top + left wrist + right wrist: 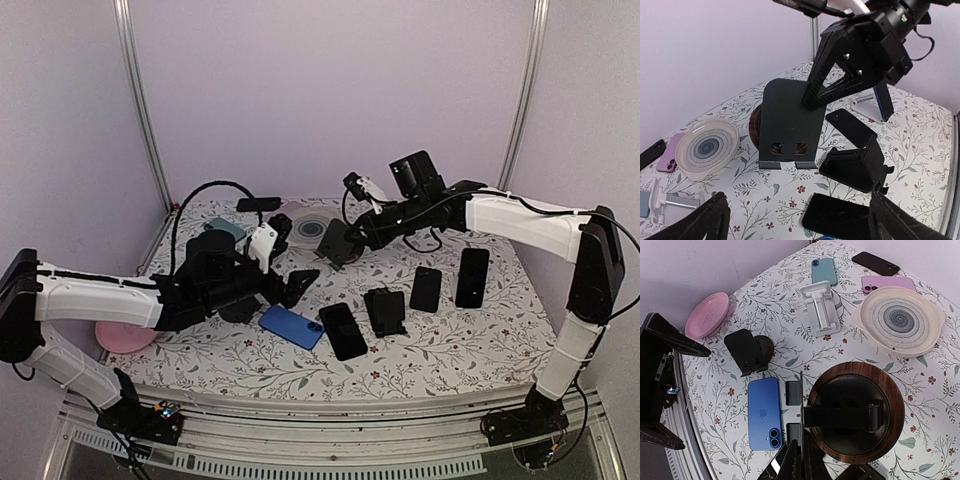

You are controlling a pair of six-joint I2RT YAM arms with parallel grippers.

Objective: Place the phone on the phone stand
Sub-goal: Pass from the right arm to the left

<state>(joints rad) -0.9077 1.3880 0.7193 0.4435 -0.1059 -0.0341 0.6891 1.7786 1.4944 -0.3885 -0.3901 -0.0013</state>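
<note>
Purple walls stand around my counter (450, 350), which has a flowery cloth on it. No phone sits on a stand yet, so the main job is not done. I think the phone to move is the black phone (343, 331). It lies flat near the middle of the counter and shows low down between my left fingers (702, 222) in the left wrist view. It could also be the blue phone (291, 326) lying just beside it on its left; I cannot be sure. The black phone's long side runs from far-left to near-right in the top view, and I cannot tell which end is its top. The blue phone lies back up, its long side going nearly left to right, with its camera end toward the black phone. My left fingers are spread wide and hold nothing; they hang high above these two phones. My right fingers (817, 85) are pressed together on the top edge of a grey stand (790, 120). This stand is up in the air, leaning back a bit, with its little lip at the bottom facing my left arm. A black stand (385, 310) sits just right of the black phone. What is left, I think: pick up the phone, lift it, and lean it on the grey stand with its lower edge in the lip.
</note>
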